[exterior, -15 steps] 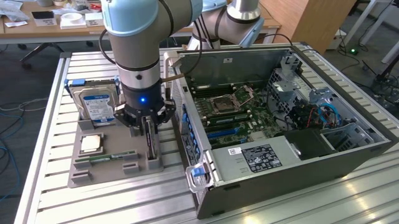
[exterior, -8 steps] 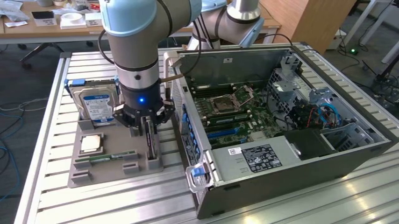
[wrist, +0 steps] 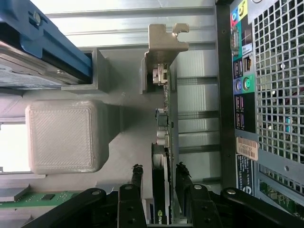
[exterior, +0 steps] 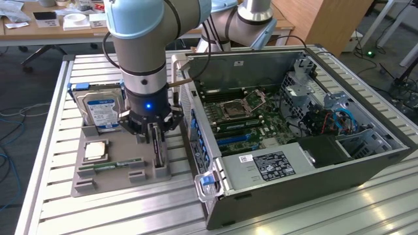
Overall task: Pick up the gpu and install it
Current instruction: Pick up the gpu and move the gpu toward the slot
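Black gripper (wrist: pixel 159 170) straddles thin, flat, pale-bracketed gpu (wrist: pixel 167 109).

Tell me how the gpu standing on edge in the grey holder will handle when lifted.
Probably stiff: the gpu is a flat board with a metal bracket. Likely light, being thin. Bare components suggest fragility.

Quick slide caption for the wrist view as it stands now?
Open gripper straddles the upright gpu in its grey holder, beside the computer case.
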Tool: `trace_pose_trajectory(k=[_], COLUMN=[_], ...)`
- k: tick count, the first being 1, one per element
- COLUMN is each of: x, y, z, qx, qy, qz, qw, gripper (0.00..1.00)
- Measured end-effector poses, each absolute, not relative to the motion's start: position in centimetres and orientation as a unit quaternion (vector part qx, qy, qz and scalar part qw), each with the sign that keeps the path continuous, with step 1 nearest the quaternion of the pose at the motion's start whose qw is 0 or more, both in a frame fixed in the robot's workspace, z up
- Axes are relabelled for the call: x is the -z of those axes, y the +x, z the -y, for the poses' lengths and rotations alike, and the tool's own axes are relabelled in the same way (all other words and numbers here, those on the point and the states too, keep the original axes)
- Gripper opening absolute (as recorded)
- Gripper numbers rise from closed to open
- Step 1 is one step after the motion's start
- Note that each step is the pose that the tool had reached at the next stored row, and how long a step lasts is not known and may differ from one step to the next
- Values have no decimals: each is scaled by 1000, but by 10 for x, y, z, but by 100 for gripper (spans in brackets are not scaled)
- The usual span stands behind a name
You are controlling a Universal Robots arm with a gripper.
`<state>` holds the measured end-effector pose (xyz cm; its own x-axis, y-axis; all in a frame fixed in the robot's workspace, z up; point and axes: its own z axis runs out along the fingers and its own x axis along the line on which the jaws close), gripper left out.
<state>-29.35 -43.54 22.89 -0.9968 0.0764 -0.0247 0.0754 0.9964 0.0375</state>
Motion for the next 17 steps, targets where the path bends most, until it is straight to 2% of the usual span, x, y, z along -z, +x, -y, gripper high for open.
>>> trace_pose_trajectory(k=[17], x=[-229], y=[-291], z=[436], qx=[-18], qy=[38], qz=[-999], qw=[13], gripper=[42])
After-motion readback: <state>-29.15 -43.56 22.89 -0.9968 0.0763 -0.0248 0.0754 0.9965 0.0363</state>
